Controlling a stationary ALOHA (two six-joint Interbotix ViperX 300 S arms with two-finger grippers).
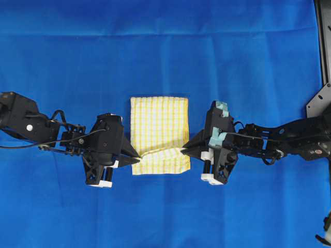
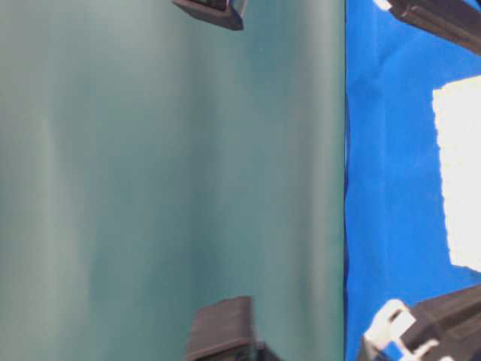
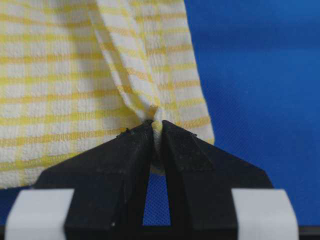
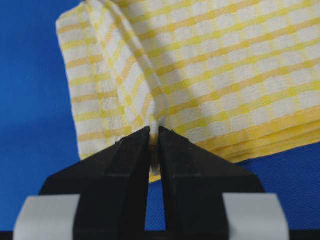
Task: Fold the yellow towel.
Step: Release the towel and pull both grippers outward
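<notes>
On the blue-covered tabletop (image 1: 165, 51) the yellow towel (image 1: 158, 124) lies already folded small between the two arms. Its near edge is pinched at opposite ends, by the closed left gripper (image 1: 137, 159) and the closed right gripper (image 1: 182, 150); most of the folded towel lies beyond them.

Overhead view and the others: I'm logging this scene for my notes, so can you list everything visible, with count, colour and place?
yellow towel: one, yellow-and-white check, folded, middle of the cloth, pinched at both near corners.
blue cloth: one, plain blue, covering the table.
teal backdrop: one, grey-green, filling most of the table-level view.
metal frame: one, black, right edge.
left gripper: one, black, shut on the towel's left side.
right gripper: one, black, shut on its right side.
</notes>
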